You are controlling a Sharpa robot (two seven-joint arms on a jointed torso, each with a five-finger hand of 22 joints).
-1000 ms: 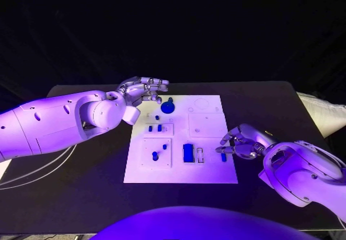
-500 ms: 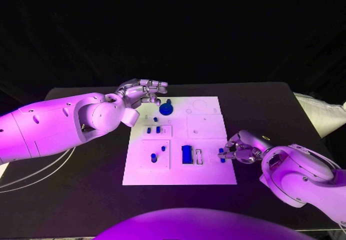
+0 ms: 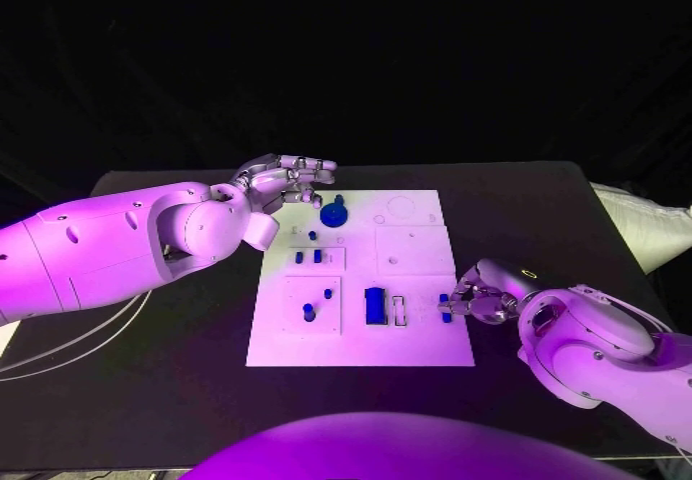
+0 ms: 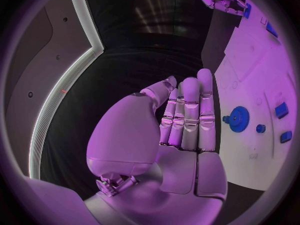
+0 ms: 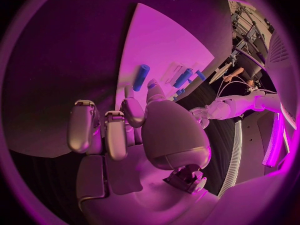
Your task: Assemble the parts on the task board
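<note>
While my right hand (image 3: 479,298) sits at the board's (image 3: 418,345) three o'clock edge, fingers curled beside a small blue peg (image 3: 444,299), whether they pinch it I cannot tell; a skewed push could jam it. It has crept inward since a second ago. My left hand (image 3: 289,180), empty and loosely spread, hovers at eleven o'clock near the blue gear (image 3: 335,213).

The black table (image 3: 173,390) has a matte top and rounded far corners, and stands before a black, lightly creased backdrop (image 3: 433,80). A pale cushion-like object (image 3: 642,225) lies just off the table's right edge. Purple-magenta light falls over the scene.
</note>
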